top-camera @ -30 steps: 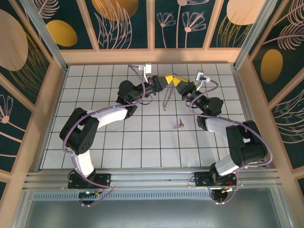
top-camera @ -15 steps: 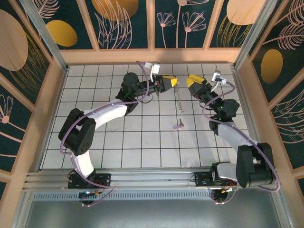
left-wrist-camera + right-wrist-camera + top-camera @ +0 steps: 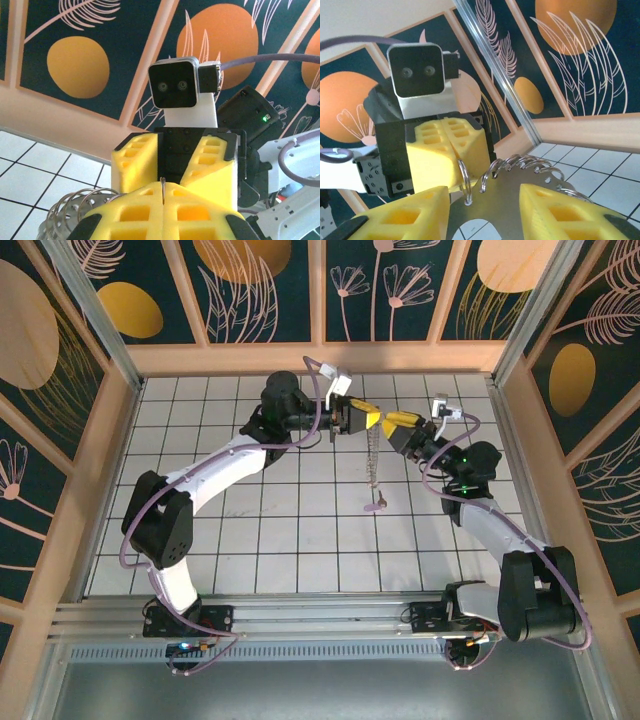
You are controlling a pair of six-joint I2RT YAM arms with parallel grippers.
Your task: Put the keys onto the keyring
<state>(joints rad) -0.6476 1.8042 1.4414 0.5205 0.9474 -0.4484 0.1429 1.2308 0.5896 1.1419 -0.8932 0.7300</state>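
The keyring (image 3: 375, 455) hangs as a pale strip of wire loops from my left gripper (image 3: 360, 418), above the back middle of the tiled floor. In the left wrist view the left gripper (image 3: 161, 189) is shut on one thin wire loop, with more coils (image 3: 75, 210) at the lower left. My right gripper (image 3: 400, 425) faces it from the right, open. In the right wrist view the keyring's metal plate (image 3: 505, 210) with its rings lies between the right gripper's (image 3: 482, 197) spread fingers. The small pink key (image 3: 376, 504) lies on the floor below the ring.
Wooden walls with dark floral panels (image 3: 265, 290) close in the white tiled floor (image 3: 230, 540) on three sides. An aluminium rail (image 3: 320, 615) runs along the near edge by the arm bases. Lilac cables loop over both arms.
The right gripper pulled away to the right, opened, then came back close to the left gripper. The left gripper shifted slightly right, keeping the keyring, which now hangs straight.
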